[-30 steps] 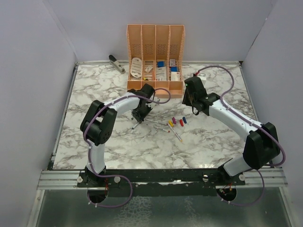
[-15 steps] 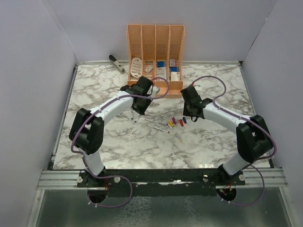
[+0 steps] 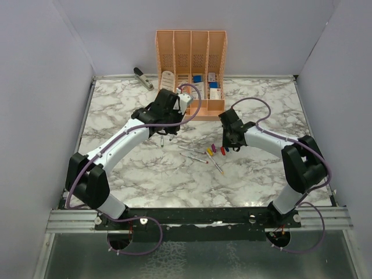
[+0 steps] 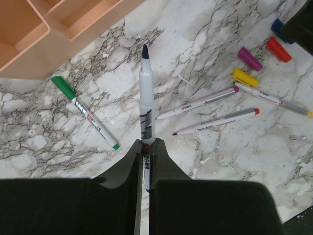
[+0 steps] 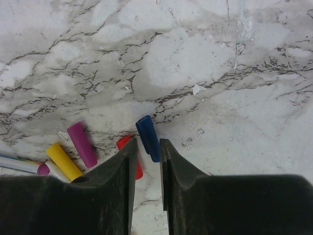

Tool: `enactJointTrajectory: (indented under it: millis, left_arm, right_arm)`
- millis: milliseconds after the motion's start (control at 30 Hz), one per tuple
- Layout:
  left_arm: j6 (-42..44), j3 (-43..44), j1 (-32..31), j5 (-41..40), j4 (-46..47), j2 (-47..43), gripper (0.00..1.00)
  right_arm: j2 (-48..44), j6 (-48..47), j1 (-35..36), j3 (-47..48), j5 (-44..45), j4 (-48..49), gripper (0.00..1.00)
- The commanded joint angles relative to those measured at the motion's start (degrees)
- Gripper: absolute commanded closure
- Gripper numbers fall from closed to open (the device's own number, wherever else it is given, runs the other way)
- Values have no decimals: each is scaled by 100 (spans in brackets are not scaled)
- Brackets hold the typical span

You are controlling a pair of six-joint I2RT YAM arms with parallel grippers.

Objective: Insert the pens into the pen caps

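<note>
I'm clamping the white dark-tipped pen (image 4: 146, 93) in the left gripper (image 4: 148, 143); right gripper (image 5: 148, 144), jaws narrow, is straddling the stubby blue plastic cap (image 5: 146, 133), lower centre.

A stapler (image 3: 143, 78) lies beside the peach organizer (image 3: 190, 58) — on marble table (image 3: 145, 174).

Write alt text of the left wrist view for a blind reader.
The left pincer grips a blue-tipped pen above the marble table. A green-capped pen lies to its left; a purple-tipped pen, a red-tipped pen and a yellow-tipped pen lie uncapped to its right, near a yellow cap, purple cap, red cap and blue cap.
</note>
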Motion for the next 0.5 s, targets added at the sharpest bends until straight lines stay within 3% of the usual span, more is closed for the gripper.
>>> enactJointTrajectory:
  millis: [0, 267, 467]
  left_arm:
    - [-121, -172, 30, 504, 735, -311, 100]
    - [-348, -635, 56, 1295, 1747, -776, 100]
    - [-431, -721, 58, 1495, 1875, -787, 100]
  right_arm:
    - [105, -70, -14, -54, -175, 16, 73]
    - [311, -77, -11, -35, -136, 5, 72]
    - [441, -64, -11, -14, -105, 37, 72]
